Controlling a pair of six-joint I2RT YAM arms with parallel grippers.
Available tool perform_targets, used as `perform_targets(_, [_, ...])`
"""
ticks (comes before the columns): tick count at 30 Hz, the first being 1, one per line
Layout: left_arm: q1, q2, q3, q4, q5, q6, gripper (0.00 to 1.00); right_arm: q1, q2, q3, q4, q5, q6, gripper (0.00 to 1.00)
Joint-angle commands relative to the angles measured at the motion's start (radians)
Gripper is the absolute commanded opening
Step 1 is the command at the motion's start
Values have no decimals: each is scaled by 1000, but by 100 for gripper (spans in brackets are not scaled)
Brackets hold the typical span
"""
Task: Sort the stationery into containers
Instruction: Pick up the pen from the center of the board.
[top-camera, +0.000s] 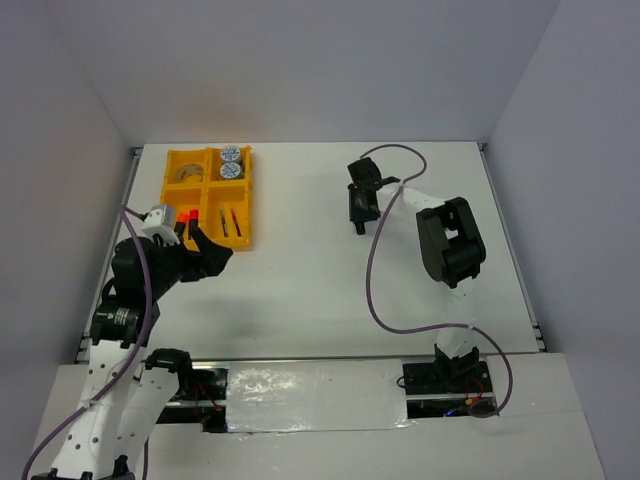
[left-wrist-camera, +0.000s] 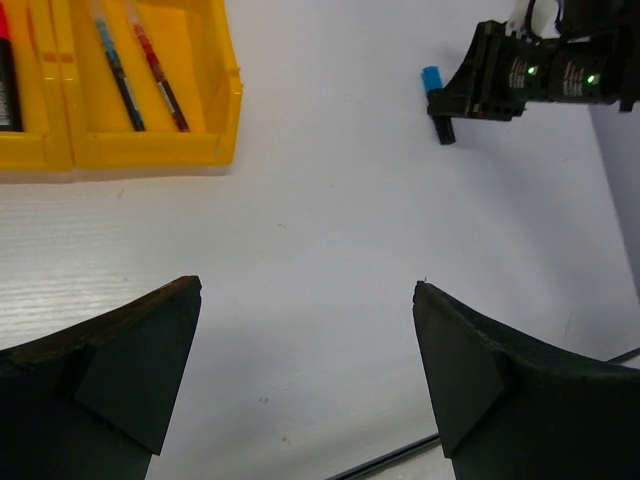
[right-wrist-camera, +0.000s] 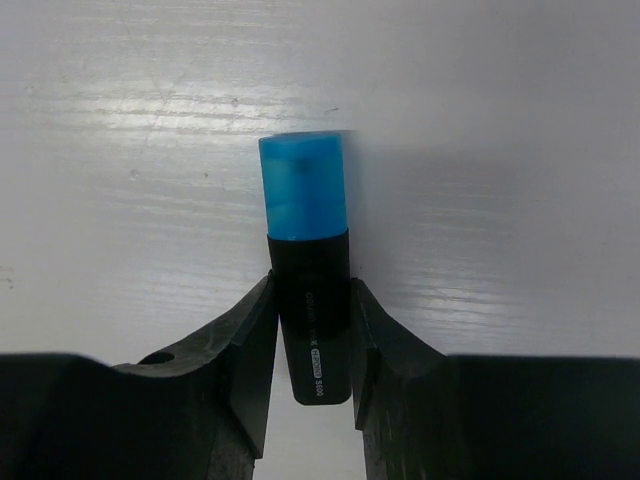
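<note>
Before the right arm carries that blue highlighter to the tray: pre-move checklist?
1. Right gripper shut on blue-capped highlighter: ok, clamped on the black barrel.
2. Highlighter lifted off the table: cannot tell.
3. Left gripper open and empty: ok.
4. Left gripper clear of yellow tray: not ok, it hangs close by the near edge and may block the approach.
5. Room in the highlighter compartment: cannot tell, only partly in view.

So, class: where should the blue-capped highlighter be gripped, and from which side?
On its black barrel, below the blue cap: the sides taper towards the tail. Come from the tail end, as the right gripper does, jaws across its width.
</note>
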Motion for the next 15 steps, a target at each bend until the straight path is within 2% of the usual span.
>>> perform_targets(1, [-6,19,-24,136,104,-131,99,21,-96,-144,27,-96,30,0])
perform_targets(4, [-22,43,-94,393,186,-297,99,85,-262,-284,126,-115,49,0])
perform_targets(6, [-68,77,-124,478,197,-355,99,120,-400,-393,201,-152,70,0])
perform_targets(7, [-120,120,-131,576,194,-396,99,161,-486,-427,226,-180,99,0])
perform_targets(9, [-183,195,-119,629,151,-434,98,208,-560,-508,278,-191,125,0])
perform_targets(11, [-301,275,-92,661,88,-448,98,272,-649,-574,349,-231,193,0])
perform_targets(15, [-378,365,-84,715,28,-505,99,395,-779,-648,433,-169,265,0])
